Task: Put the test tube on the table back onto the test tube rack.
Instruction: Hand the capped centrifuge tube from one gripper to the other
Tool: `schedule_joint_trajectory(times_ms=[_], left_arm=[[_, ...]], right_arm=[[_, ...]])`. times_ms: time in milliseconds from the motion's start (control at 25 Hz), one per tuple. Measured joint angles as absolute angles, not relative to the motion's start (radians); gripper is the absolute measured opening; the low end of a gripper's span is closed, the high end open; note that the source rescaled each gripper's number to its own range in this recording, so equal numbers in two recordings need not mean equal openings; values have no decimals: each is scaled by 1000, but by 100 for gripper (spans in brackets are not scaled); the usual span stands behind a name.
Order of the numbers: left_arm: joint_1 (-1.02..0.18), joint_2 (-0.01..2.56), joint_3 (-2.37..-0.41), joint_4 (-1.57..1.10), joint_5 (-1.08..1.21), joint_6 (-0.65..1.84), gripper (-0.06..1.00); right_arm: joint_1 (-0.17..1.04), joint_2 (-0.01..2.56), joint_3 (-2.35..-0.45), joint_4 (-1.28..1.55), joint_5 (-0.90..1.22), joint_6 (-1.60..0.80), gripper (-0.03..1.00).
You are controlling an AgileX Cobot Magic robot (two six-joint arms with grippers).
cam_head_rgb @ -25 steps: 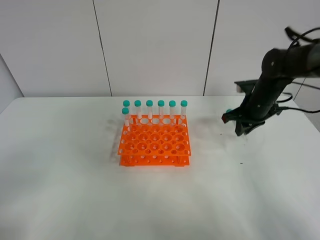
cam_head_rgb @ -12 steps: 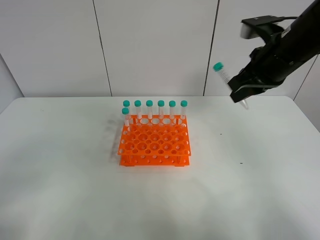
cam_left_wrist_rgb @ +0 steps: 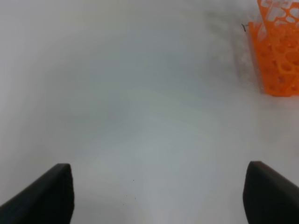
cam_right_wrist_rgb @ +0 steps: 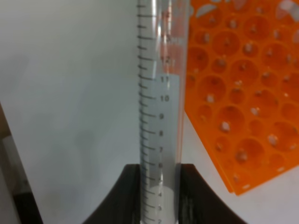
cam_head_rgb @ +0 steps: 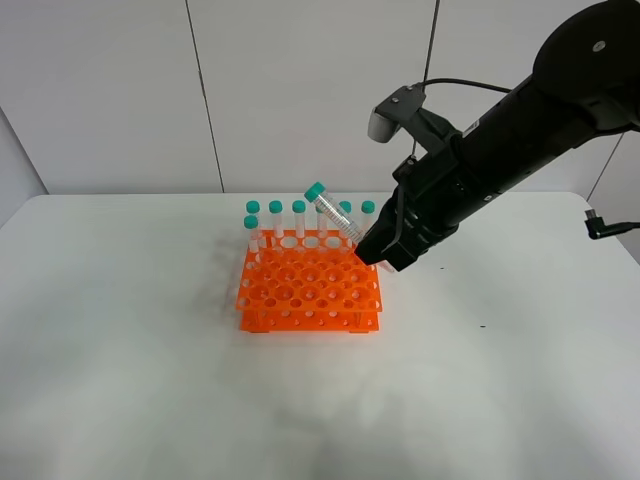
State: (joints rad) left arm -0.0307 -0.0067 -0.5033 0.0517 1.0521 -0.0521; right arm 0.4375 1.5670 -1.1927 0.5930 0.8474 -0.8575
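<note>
Tilted test tube (cam_head_rgb: 335,215) — near rack (cam_head_rgb: 300,290) far-right corner

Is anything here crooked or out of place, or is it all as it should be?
One tube leans at a slant in the air near the rack, gripped at its lower end by the right tool. The other tubes stand upright in the rack. Nothing looks spilled or broken.

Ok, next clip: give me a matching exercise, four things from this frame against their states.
1. test tube
2. test tube rack
3. left gripper
4. right gripper

A. open above the bare table
B. tilted, held clear of the table
C. orange, holding seven upright tubes
D. shut on the test tube

Pairs: 1-B, 2-C, 3-A, 4-D.
</note>
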Motion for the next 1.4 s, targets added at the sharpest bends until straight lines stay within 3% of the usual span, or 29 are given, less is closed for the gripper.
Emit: schedule_joint_trajectory(times_ms=[600, 1040, 1400], left_arm=[[-31, 45, -576, 41, 1039, -50, 100], [-31, 716, -931, -99, 831, -6, 100], [-35, 1175, -1002, -746, 681, 409, 100]], right_arm=[[437, 1595, -1193, 691, 745, -864, 4], [437, 1595, -1193, 699, 738, -864, 4], [437, 1595, -1193, 702, 735, -864, 4]])
